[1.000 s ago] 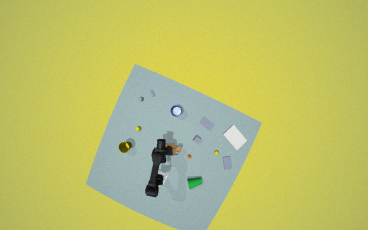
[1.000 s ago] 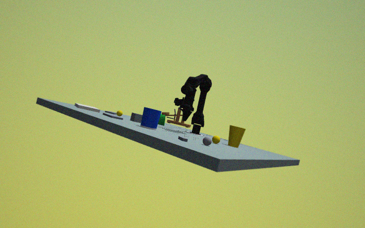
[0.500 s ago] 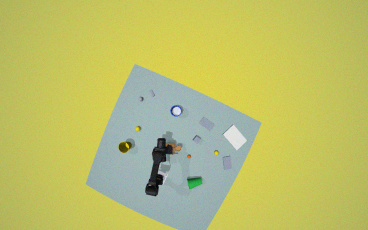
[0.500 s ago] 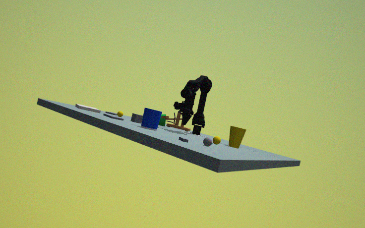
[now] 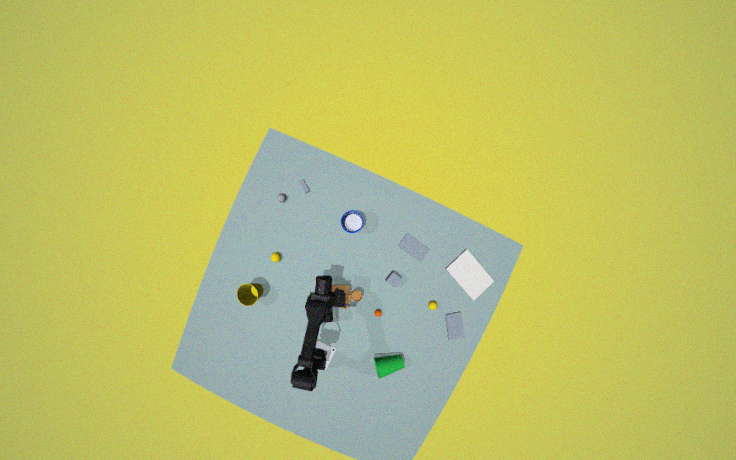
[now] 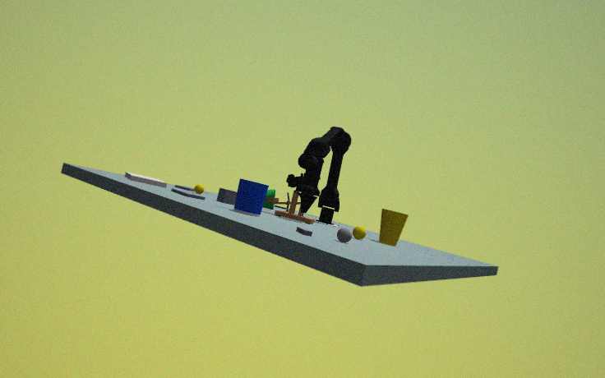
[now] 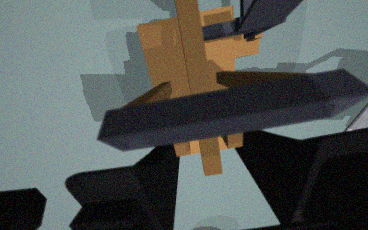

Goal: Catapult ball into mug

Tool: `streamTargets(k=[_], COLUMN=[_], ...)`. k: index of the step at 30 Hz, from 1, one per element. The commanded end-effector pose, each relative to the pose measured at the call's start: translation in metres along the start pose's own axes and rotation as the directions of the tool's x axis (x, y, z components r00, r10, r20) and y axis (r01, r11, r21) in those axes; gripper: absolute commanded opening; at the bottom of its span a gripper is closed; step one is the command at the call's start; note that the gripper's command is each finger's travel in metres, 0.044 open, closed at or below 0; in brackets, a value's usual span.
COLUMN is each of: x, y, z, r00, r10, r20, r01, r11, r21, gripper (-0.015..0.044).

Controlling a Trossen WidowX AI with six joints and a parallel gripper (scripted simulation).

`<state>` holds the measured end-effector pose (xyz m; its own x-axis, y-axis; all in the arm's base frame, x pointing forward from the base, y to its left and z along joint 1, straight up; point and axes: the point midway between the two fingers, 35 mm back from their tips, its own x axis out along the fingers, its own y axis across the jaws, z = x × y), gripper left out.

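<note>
The orange-brown catapult (image 5: 340, 288) (image 6: 293, 217) (image 7: 160, 55) is between the fingers of my gripper (image 6: 304, 211) (image 7: 201, 129), which is shut on its frame. Its round spoon end points right in the top view and looks empty. Whether its base touches the table I cannot tell. The blue mug (image 5: 352, 221) (image 6: 251, 196) stands upright, above the catapult in the top view. An orange ball (image 5: 378, 312) lies right of the catapult there, apart from it. The fingertips are hidden by the arm in the top view.
A grey box (image 5: 394, 278) (image 6: 226, 195) and an orange ball are near the catapult. A green cup (image 5: 389, 365) lies on its side; a yellow cup (image 5: 249, 294) (image 6: 393, 227) stands left. Yellow balls (image 5: 276, 257) (image 5: 432, 305), a grey ball (image 5: 281, 197) and a white slab (image 5: 470, 274) lie farther out.
</note>
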<state>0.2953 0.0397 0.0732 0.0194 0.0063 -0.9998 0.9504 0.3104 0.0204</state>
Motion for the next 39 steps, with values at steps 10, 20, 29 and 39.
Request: streamTargets(k=[10,20,29,39], x=[-0.001,-0.022,-0.086,-0.087], y=[0.000,0.003,0.003,0.003], z=[0.000,0.001,0.000,0.000], r00=[1.000,1.000,1.000,1.000], r10=[0.001,0.001,0.000,0.001], r20=[0.000,0.000,0.000,0.000], r01=[-0.001,-0.001,0.000,-0.001], r11=[1.000,1.000,1.000,0.982], r21=[0.001,0.000,0.001,-0.188], gripper=[0.0157,0.0420,0.0440,0.0440])
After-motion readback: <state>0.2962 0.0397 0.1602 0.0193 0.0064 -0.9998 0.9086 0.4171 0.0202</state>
